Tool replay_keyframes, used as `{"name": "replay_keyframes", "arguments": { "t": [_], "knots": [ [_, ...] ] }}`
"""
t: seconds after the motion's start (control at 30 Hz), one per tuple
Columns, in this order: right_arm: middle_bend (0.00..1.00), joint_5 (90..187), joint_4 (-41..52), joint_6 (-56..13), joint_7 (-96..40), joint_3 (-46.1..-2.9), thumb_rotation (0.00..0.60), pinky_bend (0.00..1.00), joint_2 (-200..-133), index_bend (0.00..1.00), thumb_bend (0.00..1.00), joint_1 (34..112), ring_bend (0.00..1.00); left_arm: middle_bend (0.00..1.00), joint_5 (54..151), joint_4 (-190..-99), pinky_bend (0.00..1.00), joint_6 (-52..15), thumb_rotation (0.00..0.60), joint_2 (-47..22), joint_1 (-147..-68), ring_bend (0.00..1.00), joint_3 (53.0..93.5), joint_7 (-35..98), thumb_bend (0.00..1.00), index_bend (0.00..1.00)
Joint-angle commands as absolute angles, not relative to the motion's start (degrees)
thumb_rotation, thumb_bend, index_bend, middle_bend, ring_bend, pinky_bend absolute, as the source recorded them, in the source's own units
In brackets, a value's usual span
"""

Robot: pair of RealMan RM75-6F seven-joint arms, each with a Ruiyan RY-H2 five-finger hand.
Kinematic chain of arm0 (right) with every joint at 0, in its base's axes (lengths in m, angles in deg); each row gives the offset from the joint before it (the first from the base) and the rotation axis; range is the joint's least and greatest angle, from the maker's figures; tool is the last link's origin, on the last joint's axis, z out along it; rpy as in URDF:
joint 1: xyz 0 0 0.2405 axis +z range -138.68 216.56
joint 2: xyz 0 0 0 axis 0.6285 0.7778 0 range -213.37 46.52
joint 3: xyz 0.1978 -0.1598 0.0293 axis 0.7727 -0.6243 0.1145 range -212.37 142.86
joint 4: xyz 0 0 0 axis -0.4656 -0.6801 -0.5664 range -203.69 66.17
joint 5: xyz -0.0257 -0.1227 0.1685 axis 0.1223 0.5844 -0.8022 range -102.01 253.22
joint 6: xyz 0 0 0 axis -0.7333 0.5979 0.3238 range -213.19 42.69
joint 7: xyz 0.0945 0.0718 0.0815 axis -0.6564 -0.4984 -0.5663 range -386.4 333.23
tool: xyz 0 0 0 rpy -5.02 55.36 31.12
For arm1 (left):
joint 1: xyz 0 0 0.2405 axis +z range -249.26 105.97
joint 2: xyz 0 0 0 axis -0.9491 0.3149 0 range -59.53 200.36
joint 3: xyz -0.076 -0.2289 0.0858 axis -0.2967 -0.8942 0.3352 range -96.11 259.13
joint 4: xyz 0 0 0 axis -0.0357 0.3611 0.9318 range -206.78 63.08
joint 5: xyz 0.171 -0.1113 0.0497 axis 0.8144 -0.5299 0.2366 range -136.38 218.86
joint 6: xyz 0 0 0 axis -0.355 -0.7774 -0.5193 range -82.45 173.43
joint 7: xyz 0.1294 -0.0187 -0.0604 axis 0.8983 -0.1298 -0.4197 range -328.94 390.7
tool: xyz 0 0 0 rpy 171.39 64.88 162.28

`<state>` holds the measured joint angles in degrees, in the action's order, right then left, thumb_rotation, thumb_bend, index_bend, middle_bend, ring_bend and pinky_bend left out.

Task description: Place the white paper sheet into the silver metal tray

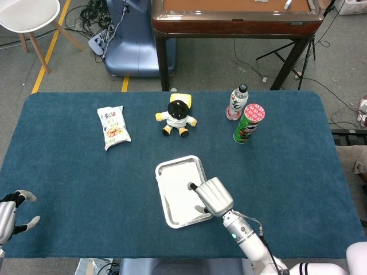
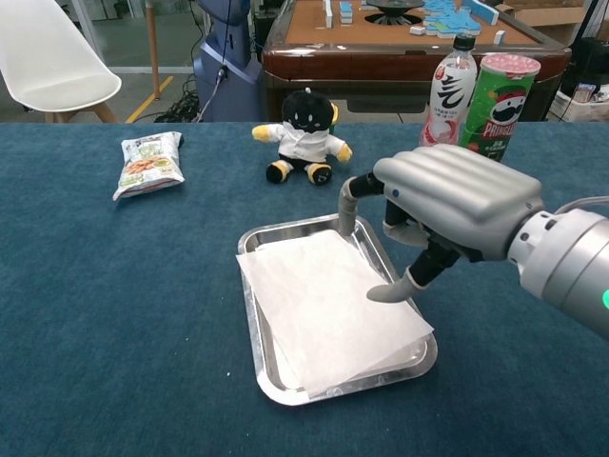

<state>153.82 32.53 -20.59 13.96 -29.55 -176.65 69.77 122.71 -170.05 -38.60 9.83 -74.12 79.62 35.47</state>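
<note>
The white paper sheet [image 1: 176,190] [image 2: 324,305] lies flat in the silver metal tray [image 1: 170,166] [image 2: 250,316] near the table's front middle. Its left and near corners overhang the rim a little. My right hand [image 1: 213,196] [image 2: 457,200] hovers over the tray's right edge with fingers apart and nothing in it. One fingertip [image 2: 346,221] points down at the sheet's far right corner, and the thumb tip sits just above its right edge. My left hand [image 1: 14,213] is at the table's front left corner, fingers apart and empty; the chest view does not show it.
A snack bag [image 1: 113,126] [image 2: 147,162] lies at the back left. A plush toy [image 1: 179,114] [image 2: 304,138] sits behind the tray. A drink bottle [image 1: 237,102] [image 2: 452,90] and a green chips can [image 1: 249,122] [image 2: 500,100] stand at the back right.
</note>
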Motion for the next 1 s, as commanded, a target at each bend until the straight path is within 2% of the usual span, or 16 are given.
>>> {"name": "replay_keyframes", "arguments": {
  "t": [0.03,0.07,0.1,0.17,0.27,0.33,0.6,1.0],
  "knots": [
    [1.00,151.3,33.2,-22.7,15.5,-29.7,0.600,1.00,-175.3,0.44,0.40,70.7,1.00,0.36,122.7,-170.0,0.49,-38.6,0.600,9.8,-74.1,0.35,79.6,35.5,0.15,0.42],
    [1.00,150.7,33.1,-23.0,16.1,-29.8,0.600,1.00,-175.2,0.44,0.51,70.9,1.00,0.36,122.6,-170.0,0.49,-38.6,0.600,9.8,-74.1,0.35,79.6,35.5,0.15,0.42],
    [1.00,150.3,33.0,-23.2,16.6,-29.9,0.600,1.00,-175.2,0.44,0.58,71.0,1.00,0.36,122.6,-170.1,0.49,-38.6,0.600,9.8,-74.1,0.35,79.6,35.5,0.15,0.42],
    [1.00,149.5,32.7,-23.4,17.7,-30.1,0.600,1.00,-175.4,0.44,0.77,71.3,1.00,0.36,122.6,-170.0,0.49,-38.6,0.600,9.9,-74.1,0.35,79.6,35.4,0.15,0.42],
    [1.00,147.3,33.0,-24.4,18.6,-30.5,0.600,1.00,-175.5,0.44,0.93,71.7,1.00,0.36,122.6,-170.0,0.49,-38.7,0.600,9.9,-74.1,0.35,79.6,35.3,0.15,0.42],
    [1.00,145.6,33.3,-25.1,19.4,-30.6,0.600,1.00,-175.4,0.44,0.98,72.0,1.00,0.36,122.7,-170.1,0.49,-38.7,0.600,10.0,-74.1,0.35,79.6,35.3,0.15,0.42],
    [1.00,139.3,33.5,-26.6,23.7,-31.8,0.600,1.00,-176.7,0.39,1.00,73.7,1.00,0.36,122.8,-170.1,0.49,-38.5,0.600,9.9,-74.1,0.34,79.7,35.4,0.15,0.42],
    [1.00,136.7,32.3,-25.8,25.2,-33.6,0.600,1.00,-179.4,0.37,1.00,75.1,1.00,0.36,122.9,-170.3,0.49,-39.1,0.600,10.4,-73.9,0.35,79.6,34.8,0.15,0.42]
  ]
}}
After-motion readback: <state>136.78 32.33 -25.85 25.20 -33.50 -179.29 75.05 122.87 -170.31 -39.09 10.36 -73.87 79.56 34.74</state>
